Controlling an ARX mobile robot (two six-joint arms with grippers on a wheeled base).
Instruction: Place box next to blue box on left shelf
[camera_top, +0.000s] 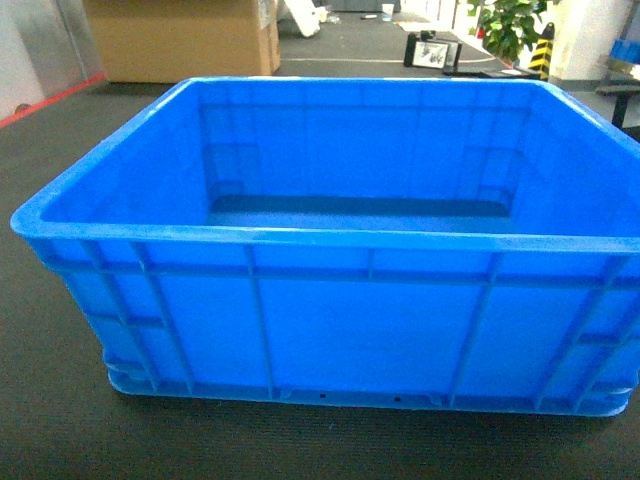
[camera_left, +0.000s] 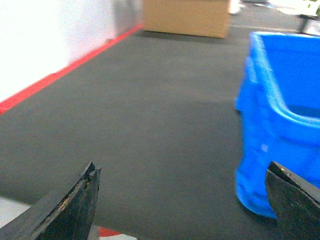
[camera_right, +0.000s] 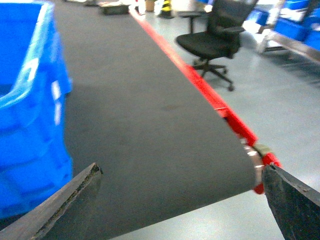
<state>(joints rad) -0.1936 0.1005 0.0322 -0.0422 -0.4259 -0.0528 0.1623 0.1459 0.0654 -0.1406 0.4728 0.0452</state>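
Dark grey ribbed matting (camera_top: 60, 140) covers the floor, edged by a red strip (camera_right: 200, 75) with pale smooth flooring (camera_right: 280, 100) beyond. A big cardboard box (camera_top: 180, 38) stands by the white wall (camera_left: 35, 35). A black office chair (camera_right: 215, 40) and a leafy plant (camera_top: 510, 25) stand farther off.

box (camera_top: 340, 330) blocks centre | bare mat (camera_left: 150, 110) left | bare mat right, office chair (camera_right: 217, 40) beyond
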